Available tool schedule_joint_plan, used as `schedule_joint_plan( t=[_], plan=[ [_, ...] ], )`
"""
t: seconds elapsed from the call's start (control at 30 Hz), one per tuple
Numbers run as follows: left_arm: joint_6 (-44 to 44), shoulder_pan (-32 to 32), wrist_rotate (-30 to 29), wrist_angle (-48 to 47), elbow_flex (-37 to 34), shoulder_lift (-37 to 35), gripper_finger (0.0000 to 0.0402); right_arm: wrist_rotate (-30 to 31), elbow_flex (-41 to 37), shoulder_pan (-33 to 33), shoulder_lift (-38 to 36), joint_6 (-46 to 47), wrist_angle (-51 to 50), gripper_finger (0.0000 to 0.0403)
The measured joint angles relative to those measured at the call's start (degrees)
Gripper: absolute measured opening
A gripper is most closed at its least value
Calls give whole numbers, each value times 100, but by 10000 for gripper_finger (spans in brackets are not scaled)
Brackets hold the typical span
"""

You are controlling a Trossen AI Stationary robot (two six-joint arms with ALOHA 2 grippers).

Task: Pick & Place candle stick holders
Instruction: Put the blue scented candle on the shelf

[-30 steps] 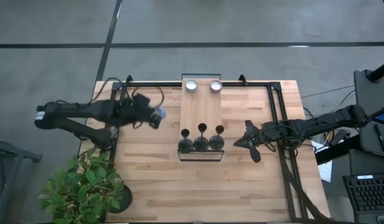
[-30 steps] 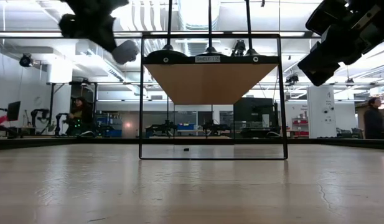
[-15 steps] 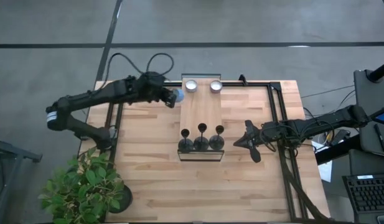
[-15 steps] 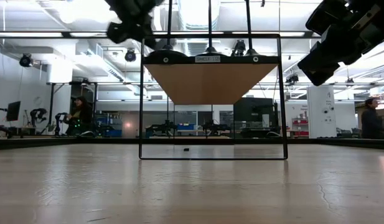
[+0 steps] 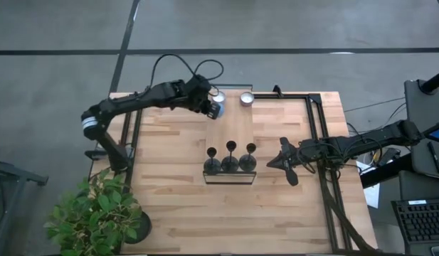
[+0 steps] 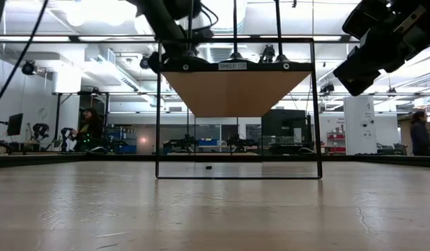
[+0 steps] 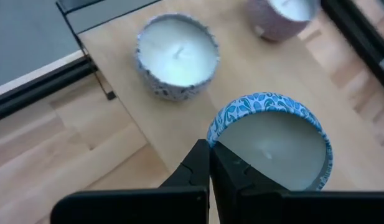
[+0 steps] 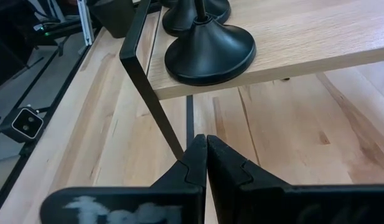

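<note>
The three candle stick holders (image 5: 230, 158) are standing in a row at the near end of a raised wooden shelf (image 5: 230, 131) in the middle of the desk (image 5: 176, 199). Just to their right, the right gripper (image 5: 279, 162) is hovering beside the shelf, its fingers (image 8: 198, 163) pressed together on nothing. At the shelf's far end, the left gripper (image 5: 213, 107) is carrying a blue-patterned candle tin (image 7: 271, 144), fingers clenched on its rim, close to two more candle tins (image 5: 218, 97) that are sitting there.
</note>
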Motion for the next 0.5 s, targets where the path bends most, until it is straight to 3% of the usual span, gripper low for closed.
schedule_joint_plan(
  t=[0.5],
  plan=[
    [-3, 26, 305, -17, 208, 504, 0, 0, -2, 0, 0, -9, -2, 8]
  ],
)
